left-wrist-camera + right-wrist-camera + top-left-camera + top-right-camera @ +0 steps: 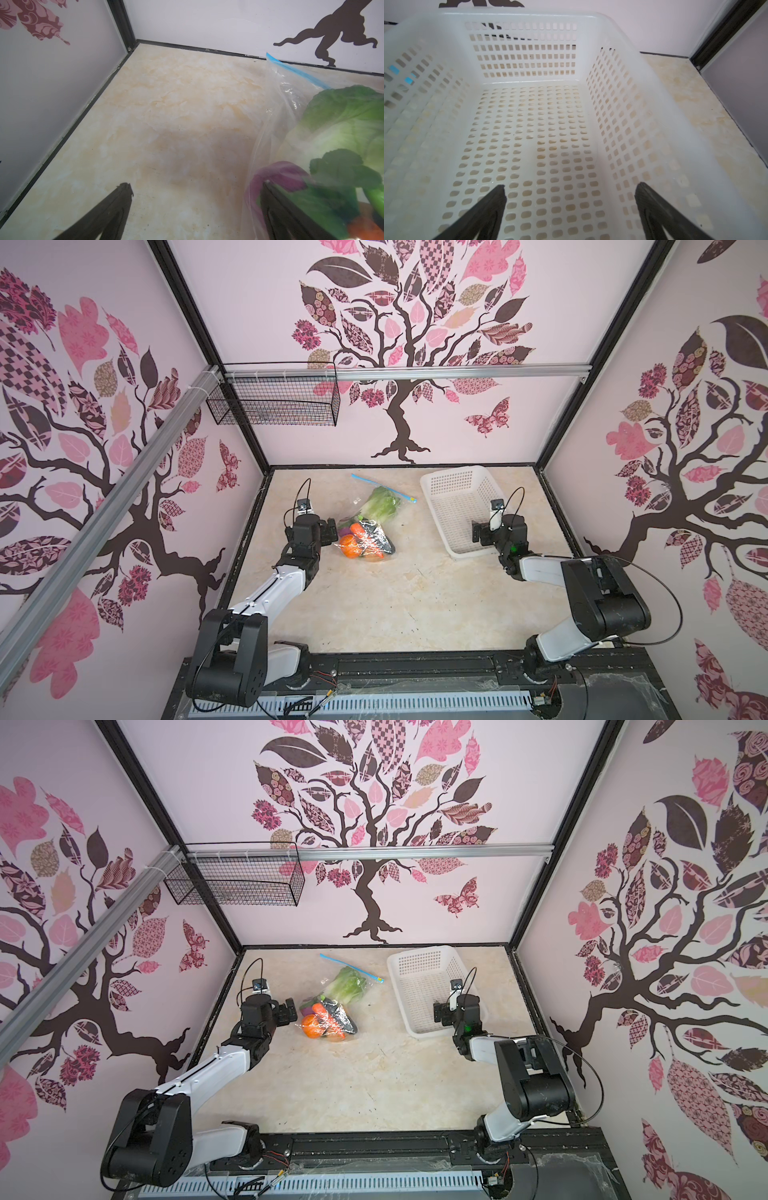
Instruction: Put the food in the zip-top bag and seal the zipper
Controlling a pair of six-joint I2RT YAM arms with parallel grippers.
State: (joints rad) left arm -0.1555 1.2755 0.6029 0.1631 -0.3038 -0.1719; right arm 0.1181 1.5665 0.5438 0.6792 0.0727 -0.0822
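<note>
The bag (368, 526) of toy vegetables (353, 547) lies toward the far edge of the desk (395, 593) (blue zipper (384, 488) at its back end). The left end effector (196, 185) gapes empty just beside it, and the right end effector (571, 186) gapes empty over the white basket (525, 14).

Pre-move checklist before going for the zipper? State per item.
1. Food in the zip-top bag: ok. Cabbage, carrot and pumpkin show through it, and no food is seen outside it.
2. White basket emptied: ok.
3. Zipper sealed: cannot tell. The yellow slider sits at the end nearer the basket.
4. Left gripper open and empty: ok. It is beside the bag; whether it touches the bag, cannot tell.
5. Right gripper open and empty: ok. It is over the basket, not at the slider.
</note>
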